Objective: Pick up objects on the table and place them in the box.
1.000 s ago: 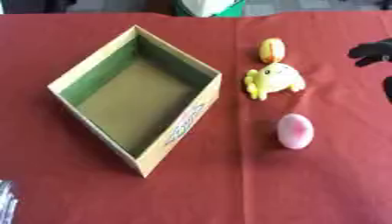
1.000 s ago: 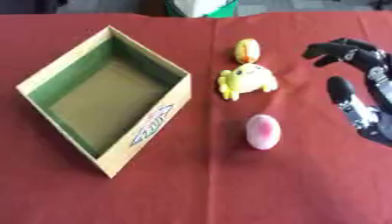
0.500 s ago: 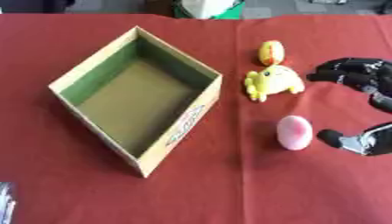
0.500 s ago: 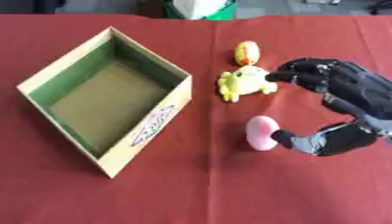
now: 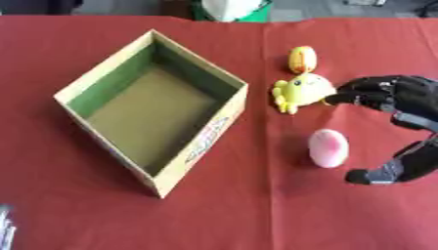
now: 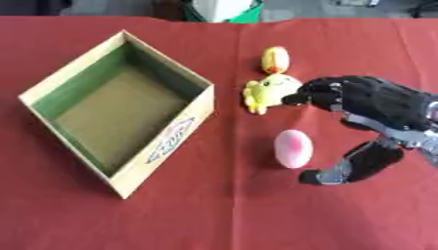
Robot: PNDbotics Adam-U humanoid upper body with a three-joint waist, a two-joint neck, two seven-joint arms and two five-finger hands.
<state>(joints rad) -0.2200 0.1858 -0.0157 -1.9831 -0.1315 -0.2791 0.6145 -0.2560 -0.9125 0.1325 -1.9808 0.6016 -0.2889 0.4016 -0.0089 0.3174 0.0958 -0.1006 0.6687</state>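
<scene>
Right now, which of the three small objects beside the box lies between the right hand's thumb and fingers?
The pink egg. The right hand brackets it, whereas the yellow duck toy and the yellow-orange egg lie farther back.

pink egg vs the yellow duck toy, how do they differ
The pink egg is a smooth plain oval; the yellow duck toy is lumpy, with small limbs sticking out. The egg lies nearer the camera, between the right robot hand's fingers and thumb but not touched; the duck sits farther back, at the fingertips. Both rest on the red cloth, outside the box.
</scene>
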